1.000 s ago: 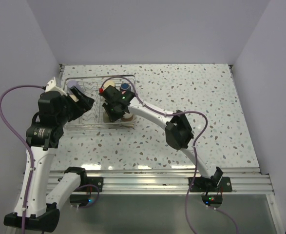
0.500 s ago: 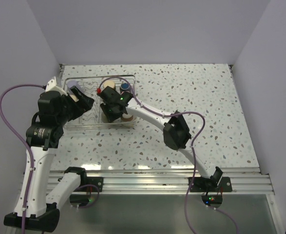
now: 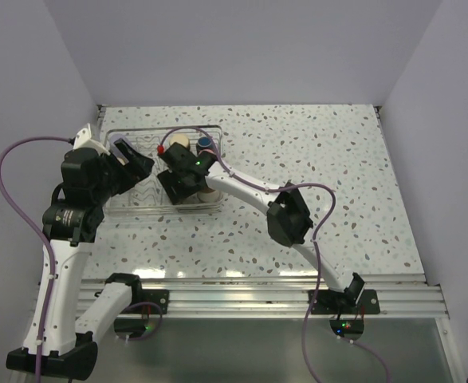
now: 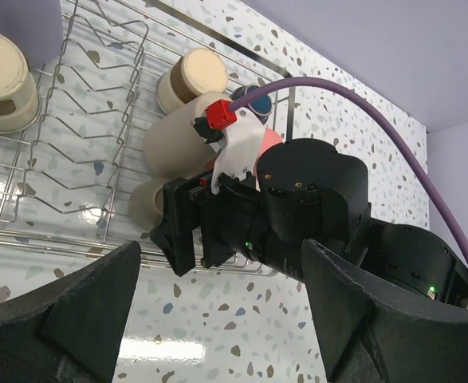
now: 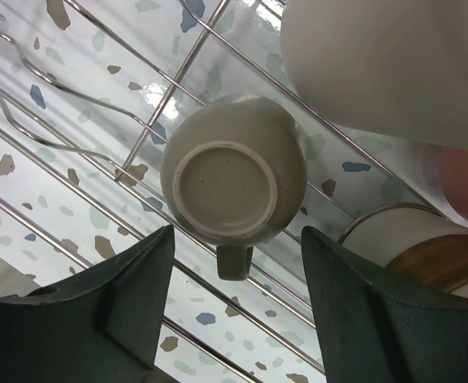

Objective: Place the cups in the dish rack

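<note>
Olive-tan mug (image 5: 234, 179) sits base-up on the dish rack (image 5: 82, 96) wires, in rack's right half, close to its near-side rail. Right gripper (image 5: 235, 235) is directly over it, jaws spread wide either side of the mug w/ a gap each side, gripping nothing. Beige tumbler (image 5: 385, 64) lies on its side in rack just beside the mug, w/ pink-red cup (image 5: 466, 183) next to that. Dark blue cup (image 4: 253, 100) at rack's far right corner. Left gripper (image 4: 222, 247) hangs above rack's left half, jaws wide apart, empty.
</note>
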You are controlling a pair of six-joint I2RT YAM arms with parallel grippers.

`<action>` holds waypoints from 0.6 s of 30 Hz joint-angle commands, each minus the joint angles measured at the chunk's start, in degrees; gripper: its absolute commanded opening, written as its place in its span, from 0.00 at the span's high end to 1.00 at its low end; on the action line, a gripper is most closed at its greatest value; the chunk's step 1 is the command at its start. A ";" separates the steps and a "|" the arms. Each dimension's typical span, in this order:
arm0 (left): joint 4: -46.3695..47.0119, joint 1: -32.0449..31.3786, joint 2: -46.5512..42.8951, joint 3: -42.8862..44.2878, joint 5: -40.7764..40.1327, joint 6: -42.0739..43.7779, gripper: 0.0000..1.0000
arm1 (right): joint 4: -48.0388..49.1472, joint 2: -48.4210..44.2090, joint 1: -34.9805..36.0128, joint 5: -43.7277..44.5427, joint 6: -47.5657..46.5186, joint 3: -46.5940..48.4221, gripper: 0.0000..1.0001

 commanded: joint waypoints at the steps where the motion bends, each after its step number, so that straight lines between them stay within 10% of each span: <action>1: 3.05 0.44 -0.15 0.00 0.31 1.10 0.15 | -2.44 -4.05 2.13 -0.51 -1.27 -1.80 0.31; 18: 4.45 0.36 0.64 -0.79 -0.75 1.36 0.15 | -0.07 -15.65 2.83 -1.12 -0.22 -9.54 0.29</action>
